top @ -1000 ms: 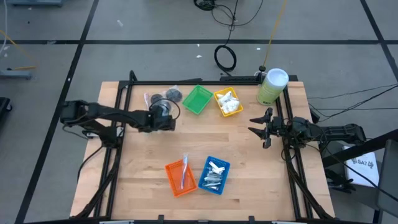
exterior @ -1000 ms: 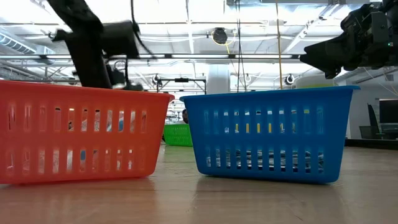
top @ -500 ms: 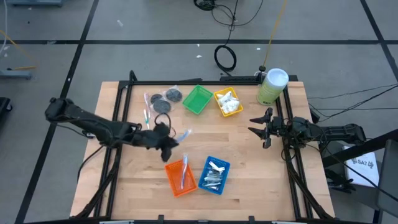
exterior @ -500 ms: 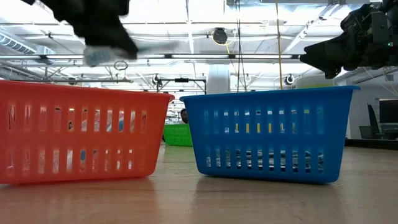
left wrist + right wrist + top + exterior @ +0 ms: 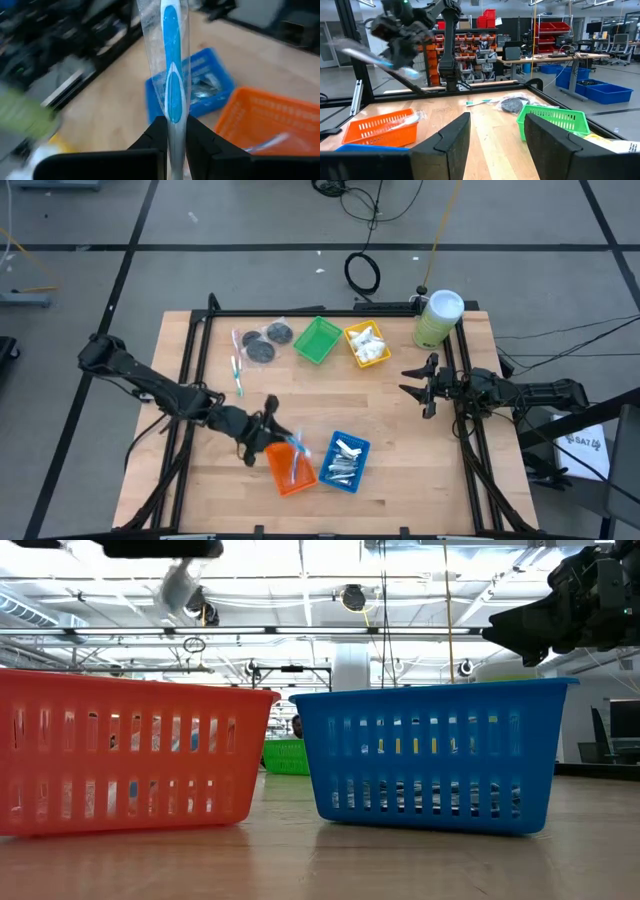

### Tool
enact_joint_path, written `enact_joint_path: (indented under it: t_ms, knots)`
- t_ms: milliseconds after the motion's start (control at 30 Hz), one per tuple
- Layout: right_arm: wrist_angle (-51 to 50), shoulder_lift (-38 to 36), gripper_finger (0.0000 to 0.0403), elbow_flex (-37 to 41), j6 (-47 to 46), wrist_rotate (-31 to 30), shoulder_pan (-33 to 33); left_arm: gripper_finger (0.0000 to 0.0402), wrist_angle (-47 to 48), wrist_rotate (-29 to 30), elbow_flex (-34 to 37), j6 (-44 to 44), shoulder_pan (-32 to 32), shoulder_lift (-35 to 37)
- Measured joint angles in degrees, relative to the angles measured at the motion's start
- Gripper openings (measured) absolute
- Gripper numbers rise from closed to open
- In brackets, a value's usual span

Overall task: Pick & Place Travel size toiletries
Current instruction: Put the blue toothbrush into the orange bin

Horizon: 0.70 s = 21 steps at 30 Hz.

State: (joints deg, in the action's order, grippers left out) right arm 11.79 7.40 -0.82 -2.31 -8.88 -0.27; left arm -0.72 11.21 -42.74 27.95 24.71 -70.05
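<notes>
Left tool (image 5: pixel 270 423) sits over the near-left part of the wooden bench (image 5: pixel 400 450), fingers (image 5: pixel 156 134) clamped on a slim clear-wrapped stick with a blue handle (image 5: pixel 170 75), held right at the far-left corner of the orange slatted plastic tray (image 5: pixel 289 464); in the right wrist view the stick looks tilted, above that tray. The orange tray already has 1 similar wrapped stick (image 5: pixel 296 461) lying in it. Far-left on the bench: 1 more stick with a green handle (image 5: pixel 237 372) lying loose, next to 2 dark grey round discs (image 5: pixel 270 340) in clear wrap. Just beside the orange tray on its right, the blue slatted tray (image 5: pixel 344 461) holds silver foil tubes (image 5: pixel 346 463). Far middle: green tray (image 5: pixel 318 340), nothing visible inside, touching the yellow tray (image 5: pixel 366 344) with white packets (image 5: pixel 368 346) in it. Tall pale green canister with white lid (image 5: pixel 436 318) stands at the far-right corner. Right tool (image 5: pixel 414 384) waits at the right edge, fingers apart, gripping nothing.
</notes>
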Motion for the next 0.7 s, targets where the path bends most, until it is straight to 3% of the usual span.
enact_joint_path:
  t_ms: [133,233,700]
  knots:
    - [0.0,0.0,0.0174,0.0,0.0,0.0,0.01,0.0027,-1.94,-6.21,0.0,2.91,0.44,-3.73]
    - [0.0,0.02,0.0177,0.0,0.0,0.0,0.0,0.0026,-1.38,-7.62,0.02,2.44,0.39,-7.64]
    - [0.0,0.0,0.0178,0.0,0.0,0.0,0.0,0.0061,-3.77,-6.69,0.04,-20.55,0.06,-14.99]
